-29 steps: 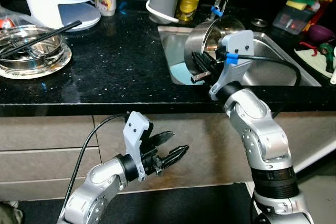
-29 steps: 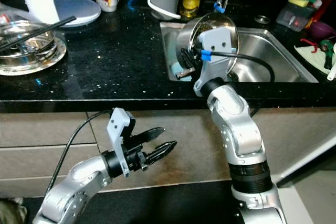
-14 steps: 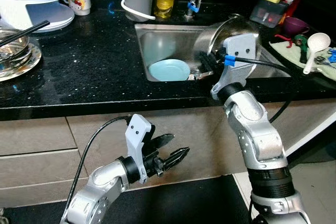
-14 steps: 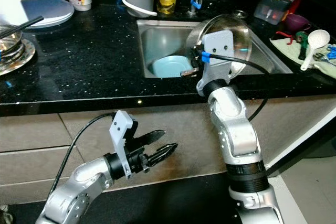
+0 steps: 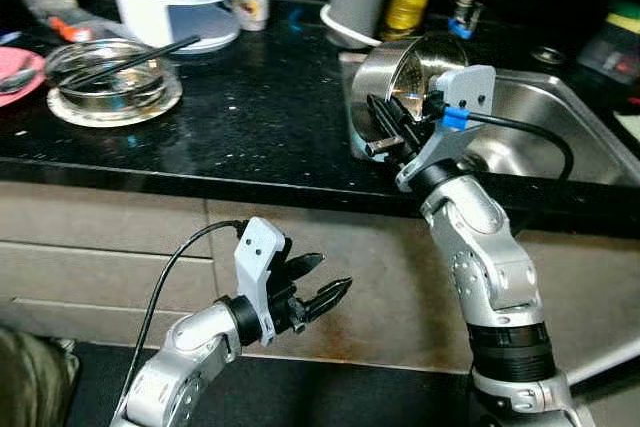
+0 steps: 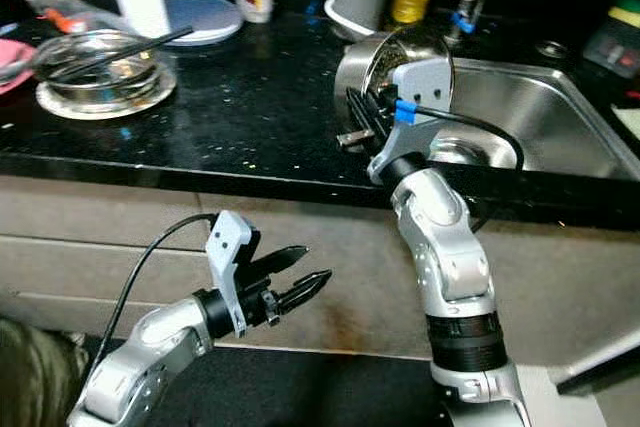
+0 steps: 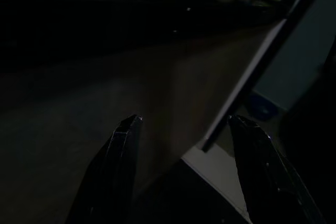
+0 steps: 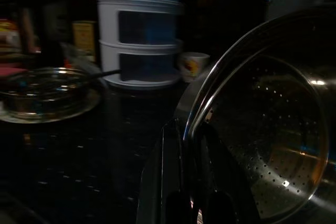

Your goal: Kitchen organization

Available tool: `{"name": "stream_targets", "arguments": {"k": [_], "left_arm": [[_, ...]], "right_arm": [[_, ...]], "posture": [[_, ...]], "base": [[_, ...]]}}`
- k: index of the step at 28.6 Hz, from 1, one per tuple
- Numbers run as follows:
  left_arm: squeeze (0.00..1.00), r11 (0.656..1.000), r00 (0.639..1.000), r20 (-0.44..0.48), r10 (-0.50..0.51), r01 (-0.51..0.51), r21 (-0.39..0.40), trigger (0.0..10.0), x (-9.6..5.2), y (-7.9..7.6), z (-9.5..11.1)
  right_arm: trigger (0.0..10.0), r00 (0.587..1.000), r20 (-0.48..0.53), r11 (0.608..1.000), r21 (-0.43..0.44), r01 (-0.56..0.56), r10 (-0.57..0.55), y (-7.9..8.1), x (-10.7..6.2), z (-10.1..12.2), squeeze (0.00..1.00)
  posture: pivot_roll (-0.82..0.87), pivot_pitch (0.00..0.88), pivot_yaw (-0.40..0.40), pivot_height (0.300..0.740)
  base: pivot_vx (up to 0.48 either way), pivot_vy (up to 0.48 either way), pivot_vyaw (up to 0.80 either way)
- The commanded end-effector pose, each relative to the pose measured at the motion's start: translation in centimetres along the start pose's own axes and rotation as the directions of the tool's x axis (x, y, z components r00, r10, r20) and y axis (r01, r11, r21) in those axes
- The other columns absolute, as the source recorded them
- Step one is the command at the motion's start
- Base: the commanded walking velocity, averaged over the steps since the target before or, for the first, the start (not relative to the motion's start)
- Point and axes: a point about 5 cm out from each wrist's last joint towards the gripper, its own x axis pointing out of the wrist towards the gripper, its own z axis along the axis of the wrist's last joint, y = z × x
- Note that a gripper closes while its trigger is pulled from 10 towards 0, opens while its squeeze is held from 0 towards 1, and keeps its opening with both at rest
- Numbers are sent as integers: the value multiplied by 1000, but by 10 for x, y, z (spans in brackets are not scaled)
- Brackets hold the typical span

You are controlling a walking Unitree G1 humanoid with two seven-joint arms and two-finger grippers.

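Firmly pinched in the right end effector point(image 5: 385, 127): the rim of a steel colander point(image 5: 400, 72), held tilted over the left end of the sink point(image 5: 560, 137). Left end effector point(image 5: 318, 292) spread, idle below. Best kept level and set down gently.

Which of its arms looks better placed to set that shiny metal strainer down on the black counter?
The right. Its right gripper is shut on the strainer's rim, right at the counter edge. The left gripper hangs open and empty below, by the cabinets.
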Motion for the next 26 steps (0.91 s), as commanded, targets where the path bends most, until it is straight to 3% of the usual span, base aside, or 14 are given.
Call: {"name": "stream_targets", "arguments": {"k": [1, 7, 22, 26], "left_arm": [[0, 1000, 1000, -17, -1, 1, 0, 10000, 0, 0, -5], [0, 1000, 1000, -16, -4, 4, -1, 10000, 0, -1, -5], [0, 1000, 1000, -16, -9, 9, -1, 10000, 1, -1, -5], [0, 1000, 1000, -18, -17, 17, -3, 10000, 1, -2, -6]], "right_arm": [[10000, 1000, 31, 1000, -6, 5, -5, -2, 0, 4, 0], [10000, 999, 30, 1000, -19, 14, -13, -2, 1, 5, 0], [10000, 999, 31, 999, -35, -26, 27, 1, 0, 5, 0], [10000, 998, 45, 998, -22, 50, -49, -6, 1, 6, 0]], "posture": [[151, 12, -152, 740], [151, 12, -152, 740], [150, 12, -151, 740], [150, 12, -151, 740]], "base": [[0, 0, 738], [0, 0, 123], [0, 0, 757], [0, 0, 383]]}}
